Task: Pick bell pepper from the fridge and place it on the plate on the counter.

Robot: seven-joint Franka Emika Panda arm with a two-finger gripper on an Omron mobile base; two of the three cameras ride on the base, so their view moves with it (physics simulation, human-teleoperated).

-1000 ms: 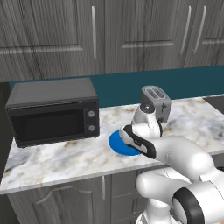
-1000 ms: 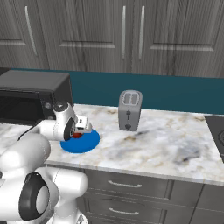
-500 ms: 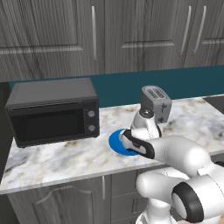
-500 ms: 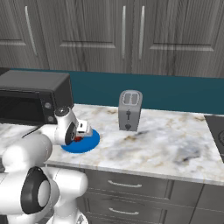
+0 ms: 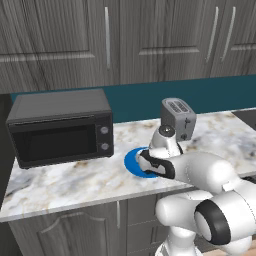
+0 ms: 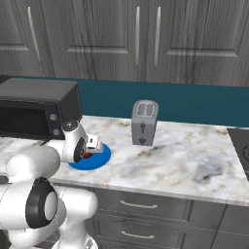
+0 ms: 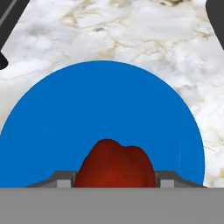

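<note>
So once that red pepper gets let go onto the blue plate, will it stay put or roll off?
The bell pepper looks roundish and lumpy, so it may rock a little, but the lumps should probably stop a long roll. The plate looks flat, with no raised rim visible, so a nudge could push it off. It seems stiff, keeping its shape between the jaws.

one plate (image 5: 133,162); one bell pepper (image 7: 114,166); one toaster (image 5: 177,118); one microwave (image 5: 61,127)

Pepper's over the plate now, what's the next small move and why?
Probably open the gripper. It is shut on the bell pepper, which sits low over the middle of the blue plate on the counter, so letting go should leave it there.
</note>
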